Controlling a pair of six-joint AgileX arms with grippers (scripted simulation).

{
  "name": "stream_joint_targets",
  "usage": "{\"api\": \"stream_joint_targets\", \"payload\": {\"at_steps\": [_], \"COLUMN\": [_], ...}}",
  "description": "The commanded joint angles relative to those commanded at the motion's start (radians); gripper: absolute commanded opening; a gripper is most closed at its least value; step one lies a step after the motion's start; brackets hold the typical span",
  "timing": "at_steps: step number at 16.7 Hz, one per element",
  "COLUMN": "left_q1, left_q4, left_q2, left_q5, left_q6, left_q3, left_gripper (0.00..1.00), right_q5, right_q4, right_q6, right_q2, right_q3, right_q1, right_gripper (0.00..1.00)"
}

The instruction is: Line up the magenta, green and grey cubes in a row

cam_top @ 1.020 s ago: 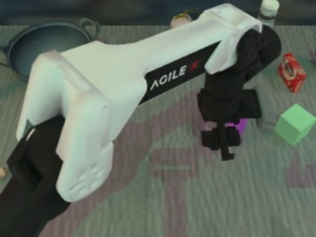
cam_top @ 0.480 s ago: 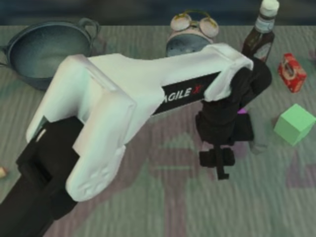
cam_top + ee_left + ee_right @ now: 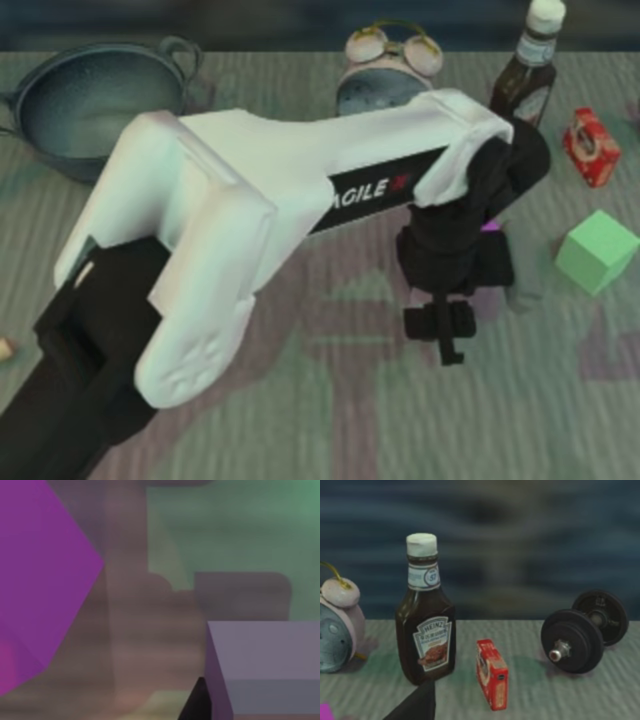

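My left arm reaches across the table in the top view, its gripper (image 3: 445, 325) pointing down right of the middle. Only a sliver of the magenta cube (image 3: 491, 226) shows behind the wrist. The left wrist view shows it large and close (image 3: 40, 580). The small pale grey cube (image 3: 270, 665) sits right beside the gripper's dark tip. From above it peeks out just right of the wrist (image 3: 524, 296). The light green cube (image 3: 597, 250) stands alone near the right edge. My right arm is parked out of the top view.
A dark pot (image 3: 95, 100) stands at the back left. An alarm clock (image 3: 385, 70) and a brown sauce bottle (image 3: 527, 70) stand at the back. A red carton (image 3: 590, 147) lies behind the green cube. A black dumbbell (image 3: 585, 630) lies to the carton's other side.
The left arm dropped lower and drew back a little, uncovering the clock and bottle. The magenta sliver now shows farther back behind the wrist. Nothing moved in the last half second.
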Motion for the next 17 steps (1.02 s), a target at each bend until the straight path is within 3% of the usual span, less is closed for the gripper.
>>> {"api": "stream_joint_targets", "payload": {"at_steps": [7,17], "left_q1": [0.000,0.002], "left_q4": [0.000,-0.004], "left_q2": [0.000,0.000], "left_q5": [0.000,0.000], "left_q6": [0.000,0.001], "left_q3": [0.000,0.004], "left_gripper": [0.98,1.00], "right_q5": [0.000,0.000], "right_q4": [0.000,0.000], "right_q6": [0.000,0.000], "right_q2": [0.000,0.000], "right_q3": [0.000,0.000], "right_q1": [0.000,0.000], "right_gripper": [1.00,1.00]}}
